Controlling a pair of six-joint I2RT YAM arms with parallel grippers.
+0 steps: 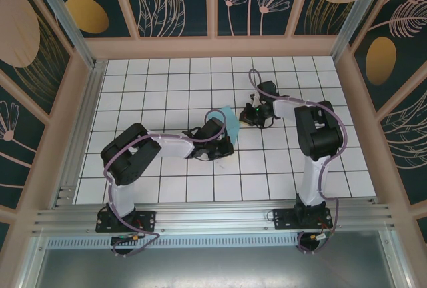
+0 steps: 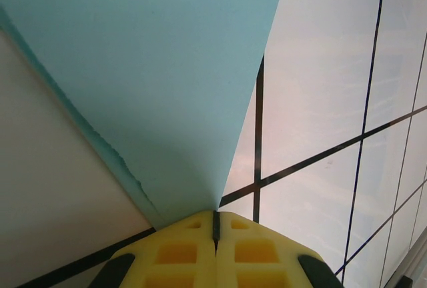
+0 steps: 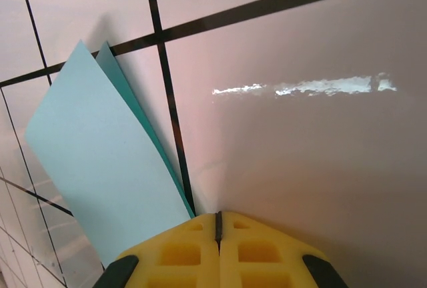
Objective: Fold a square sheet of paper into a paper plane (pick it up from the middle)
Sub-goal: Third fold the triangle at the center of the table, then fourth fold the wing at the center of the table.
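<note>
The light teal square sheet of paper (image 1: 230,119) stands folded and tilted off the white grid table between my two grippers. In the left wrist view the sheet (image 2: 153,68) narrows down into the tips of my left gripper (image 2: 216,213), which is shut on its lower edge. My left gripper (image 1: 225,141) sits just below the paper. In the right wrist view the sheet (image 3: 100,161) shows two layers and passes to the left of my right gripper (image 3: 218,215). That gripper is shut with nothing visible between its yellow fingers. It (image 1: 248,116) stands close to the paper's right side. The paper plane is not finished yet.
The white tiled table (image 1: 167,75) is walled by a wooden frame (image 1: 213,47) at the back and both sides. A metal rail (image 1: 213,218) carrying the arm bases runs along the near edge. Open tiles lie at the back left and the front right.
</note>
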